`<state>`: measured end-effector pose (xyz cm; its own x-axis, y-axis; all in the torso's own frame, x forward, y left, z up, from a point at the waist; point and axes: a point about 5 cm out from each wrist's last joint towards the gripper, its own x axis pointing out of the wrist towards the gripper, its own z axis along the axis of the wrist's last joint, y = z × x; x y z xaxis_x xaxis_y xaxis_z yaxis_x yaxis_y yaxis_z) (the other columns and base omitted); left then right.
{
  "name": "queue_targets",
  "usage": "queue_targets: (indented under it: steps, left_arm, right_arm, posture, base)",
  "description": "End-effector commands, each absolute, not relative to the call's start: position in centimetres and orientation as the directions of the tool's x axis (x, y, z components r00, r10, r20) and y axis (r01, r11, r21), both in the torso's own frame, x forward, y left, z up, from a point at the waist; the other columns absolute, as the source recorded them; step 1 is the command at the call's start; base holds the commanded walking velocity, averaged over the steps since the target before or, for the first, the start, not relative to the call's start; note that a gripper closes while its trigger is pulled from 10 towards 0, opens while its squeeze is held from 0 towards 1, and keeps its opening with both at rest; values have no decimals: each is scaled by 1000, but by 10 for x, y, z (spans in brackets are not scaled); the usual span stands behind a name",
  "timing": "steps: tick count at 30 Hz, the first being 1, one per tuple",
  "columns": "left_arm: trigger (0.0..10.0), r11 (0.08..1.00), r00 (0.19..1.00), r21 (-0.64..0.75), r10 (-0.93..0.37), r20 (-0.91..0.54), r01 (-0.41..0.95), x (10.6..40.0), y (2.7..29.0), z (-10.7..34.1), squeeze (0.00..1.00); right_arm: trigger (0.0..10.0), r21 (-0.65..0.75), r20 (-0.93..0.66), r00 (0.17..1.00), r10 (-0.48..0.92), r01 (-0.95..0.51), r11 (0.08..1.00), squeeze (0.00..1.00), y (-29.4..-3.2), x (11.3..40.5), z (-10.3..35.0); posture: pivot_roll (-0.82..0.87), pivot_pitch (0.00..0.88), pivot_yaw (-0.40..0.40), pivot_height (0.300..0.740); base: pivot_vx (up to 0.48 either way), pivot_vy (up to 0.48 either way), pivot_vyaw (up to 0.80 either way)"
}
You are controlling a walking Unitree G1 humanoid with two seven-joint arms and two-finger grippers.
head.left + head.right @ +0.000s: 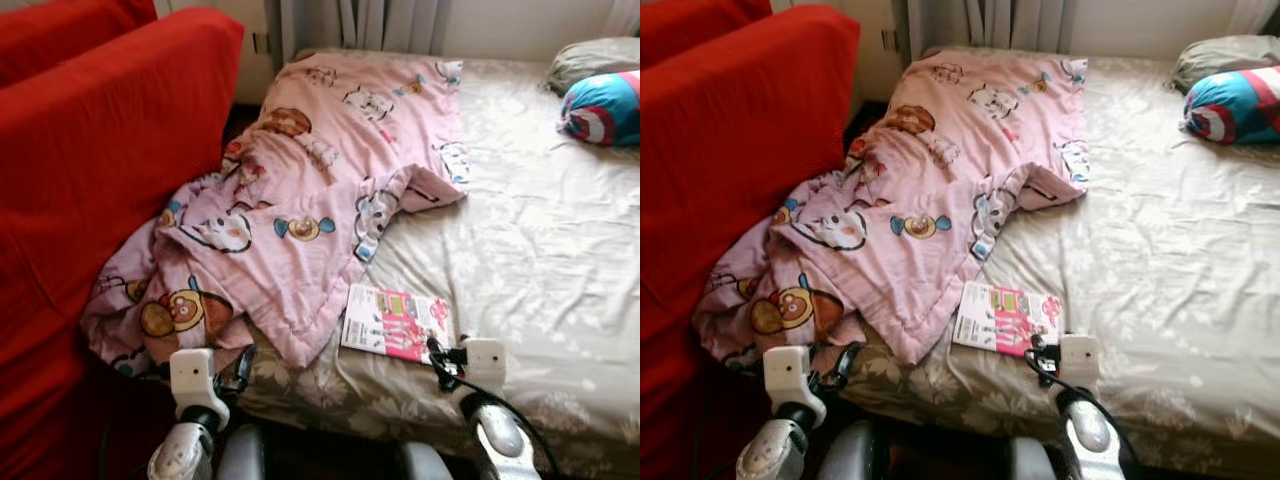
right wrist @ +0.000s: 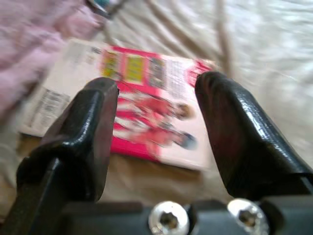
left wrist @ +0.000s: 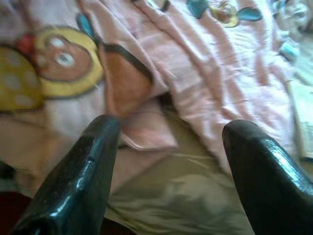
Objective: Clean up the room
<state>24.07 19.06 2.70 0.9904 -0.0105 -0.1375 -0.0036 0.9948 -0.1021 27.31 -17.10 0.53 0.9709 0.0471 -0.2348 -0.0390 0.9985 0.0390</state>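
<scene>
A pink cartoon-print blanket (image 1: 300, 200) lies crumpled across the left half of the bed, one end drooping over the near edge by the sofa. A pink and white magazine (image 1: 395, 320) lies flat on the beige sheet (image 1: 540, 260) near the bed's front edge. My right gripper (image 2: 156, 83) hovers open just short of the magazine (image 2: 146, 112), fingers either side of its near end, nothing held. My left gripper (image 3: 171, 127) is open at the bed's front left, pointing at the hanging blanket edge (image 3: 195, 58); its black fingers (image 1: 240, 365) sit just below the fabric.
A red sofa (image 1: 90, 170) stands tight against the bed's left side. A blue and red round cushion (image 1: 605, 108) and a grey pillow (image 1: 590, 58) lie at the far right. Curtains (image 1: 370, 22) hang behind the bed. The sheet's right half is bare.
</scene>
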Motion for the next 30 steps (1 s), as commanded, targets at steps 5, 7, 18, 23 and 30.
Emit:
queue_targets:
  steps: [5, 7, 18, 23, 30]
  left_arm:
    - [10000, 994, 987, -111, -18, -158, 0, 235, 187, 22, 0]
    - [10000, 994, 987, -110, -21, -157, 3, 235, 187, 22, 0]
    - [10000, 996, 987, -91, -36, -157, 22, 229, 190, 26, 0]
    - [10000, 997, 985, -65, -47, -168, 37, 220, 196, 29, 0]
    - [10000, 998, 981, -40, -54, -185, 47, 207, 203, 32, 0]
  right_arm:
    - [10000, 17, -270, 963, 8, -3, 1000, 0, -183, 273, 2]
    - [10000, 16, -271, 963, 6, -1, 1000, 0, -183, 275, 3]
    - [10000, 156, -366, 929, -50, 115, 981, 416, -184, 279, -6]
    - [10000, 213, -414, 906, -91, 194, 958, 0, -187, 278, -10]
    - [10000, 239, -396, 915, -76, 183, 954, 0, -185, 284, -6]
  posture:
    - [-23, 160, 35, 607]
    - [-18, 165, 38, 607]
    - [19, 199, 70, 607]
    - [55, 233, 98, 607]
    - [78, 255, 122, 607]
  base:
    - [0, 0, 0]
    - [0, 0, 0]
    - [0, 0, 0]
    - [0, 0, 0]
    - [0, 0, 0]
